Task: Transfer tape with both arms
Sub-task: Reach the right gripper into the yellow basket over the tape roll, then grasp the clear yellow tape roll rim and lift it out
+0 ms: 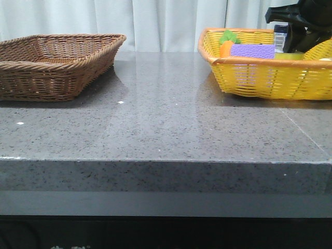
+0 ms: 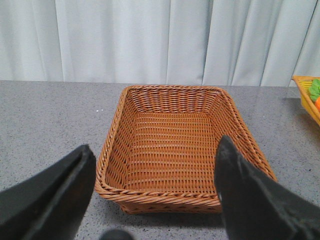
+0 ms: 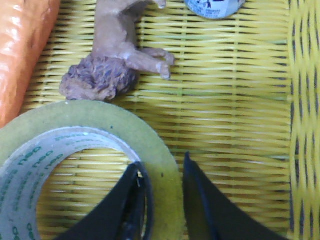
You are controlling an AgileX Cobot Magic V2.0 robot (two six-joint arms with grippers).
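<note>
Tape (image 3: 95, 150) lies cut off at the frame's lower left, its wall pinched by the right gripper (image 3: 165, 200); left gripper (image 2: 155, 200) gapes, holding nothing

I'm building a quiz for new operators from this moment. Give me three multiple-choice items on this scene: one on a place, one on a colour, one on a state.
1. Where does the tape lie?
A. In the brown basket
B. In the yellow basket
C. On the bare table

2. What colour is the lettering on the tape's inner core?
A. Green
B. Red
C. Black

3. How does the left tool stand?
A. Shut on the tape
C. Shut on the basket rim
B. Open and holding nothing

Answers:
1. B: the right wrist view shows the roll flat on the yellow basket weave, beside a toy lion.
2. A: green letters run around the white core.
3. B: its fingers stand wide apart above the brown basket, nothing between them.
</note>
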